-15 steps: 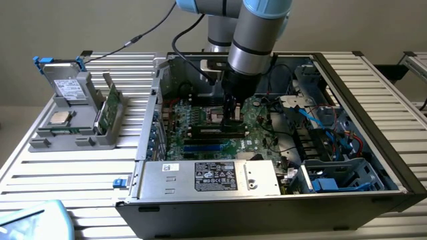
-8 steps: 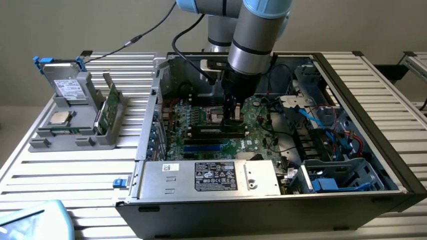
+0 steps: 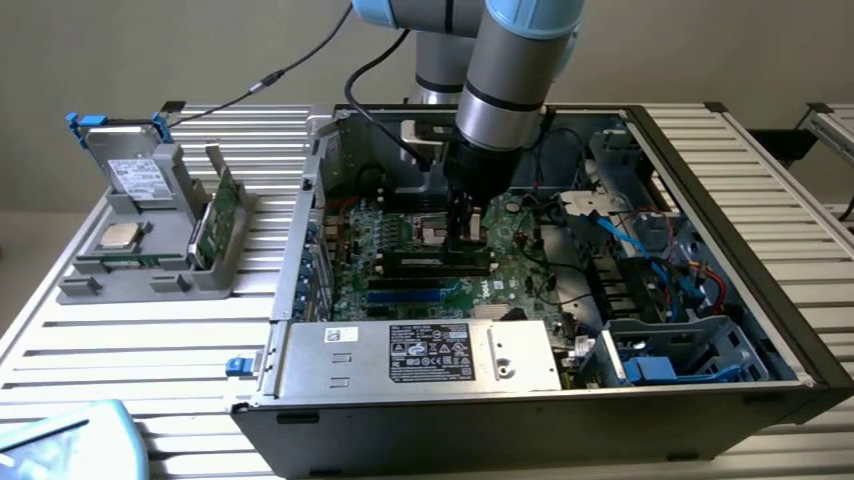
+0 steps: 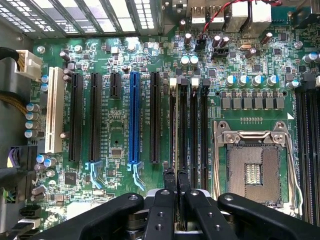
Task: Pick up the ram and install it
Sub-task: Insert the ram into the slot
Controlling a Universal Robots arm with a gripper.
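Observation:
The ram (image 3: 424, 263) is a long dark stick lying level along a memory slot on the green motherboard (image 3: 523, 255) inside the open computer case. My gripper (image 3: 465, 238) reaches straight down onto the stick near its middle. In the wrist view the ram (image 4: 175, 125) shows edge-on as a thin pale line running down the slot and in between my fingertips. The gripper (image 4: 176, 176) is shut on that thin edge, and its black fingers (image 4: 169, 182) hide the stick's near end.
An empty processor socket (image 4: 252, 170) lies beside the memory slots, with black and blue expansion slots (image 4: 134, 117) on the other side. A silver power supply (image 3: 414, 355) fills the case front, with cables (image 3: 667, 260) at the exterior view's right. A grey holder (image 3: 147, 240) with boards stands outside, left.

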